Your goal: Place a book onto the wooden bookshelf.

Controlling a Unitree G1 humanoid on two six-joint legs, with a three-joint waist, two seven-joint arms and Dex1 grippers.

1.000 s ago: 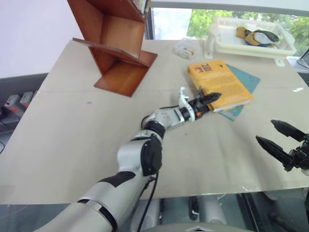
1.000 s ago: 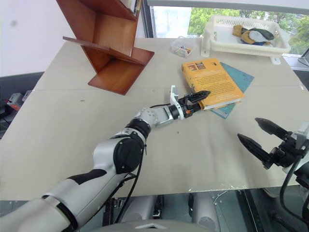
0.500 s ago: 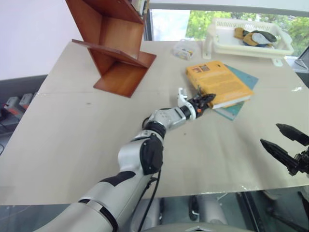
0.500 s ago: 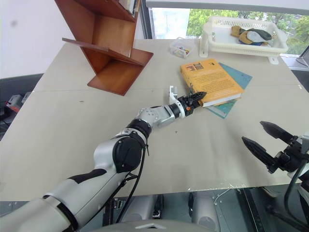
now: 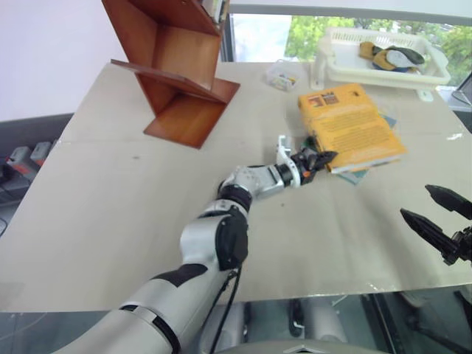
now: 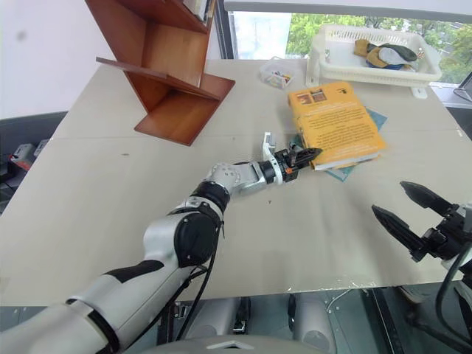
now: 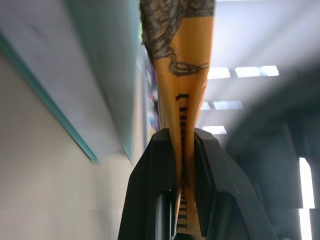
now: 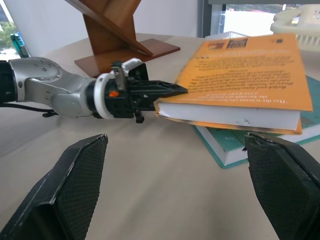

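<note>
Gripping one orange book corner: left hand; right hand wide; one bookshelf.

The beige desk carries a wooden bookshelf, a small clear box, a white basket and a teal book.

A beige table stands before a window showing green trees. A pale wall lies left. Ceiling lights glow overhead.
</note>
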